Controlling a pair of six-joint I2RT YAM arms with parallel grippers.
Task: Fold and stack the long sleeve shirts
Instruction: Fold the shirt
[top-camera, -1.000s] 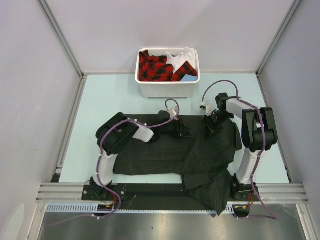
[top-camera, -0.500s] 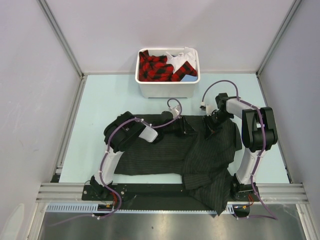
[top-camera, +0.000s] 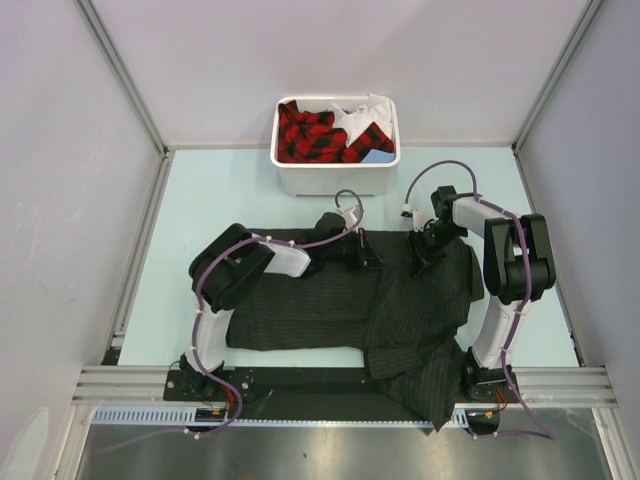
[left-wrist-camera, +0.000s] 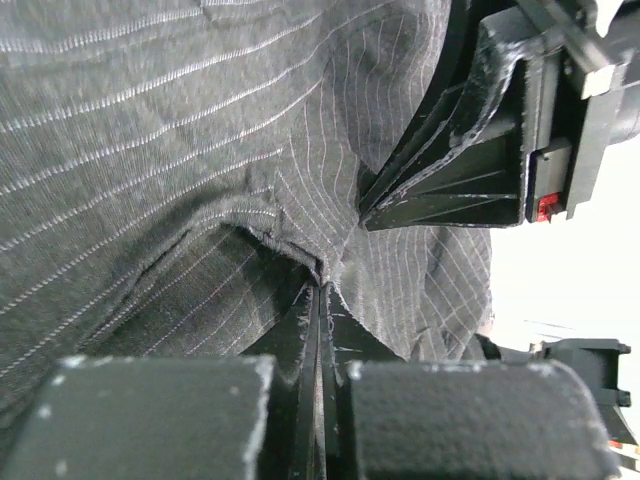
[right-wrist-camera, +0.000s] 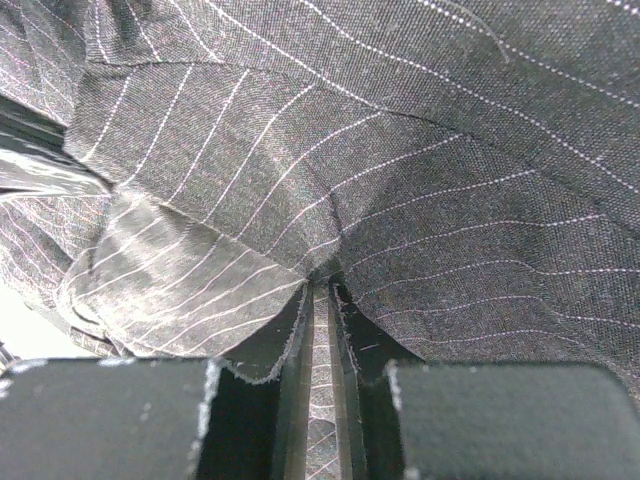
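The dark pinstriped shirt (top-camera: 320, 305) lay spread across the pale blue desk (top-camera: 200, 200), its right part bunched and one end draped over the near edge. The left arm (top-camera: 240, 270) reached to the shirt's far edge, its jaws pinched tight on a small ridge of cloth. The right arm (top-camera: 515, 260) worked close beside it, jaws narrow, clamping a fold of the same shirt. Behind, a white bin (top-camera: 335, 182) held red plaid garments (top-camera: 305, 135).

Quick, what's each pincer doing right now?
Left pincer: closed, pinching the black pinstriped button-up shirt.
Right pincer: closed on a fold of the same shirt.
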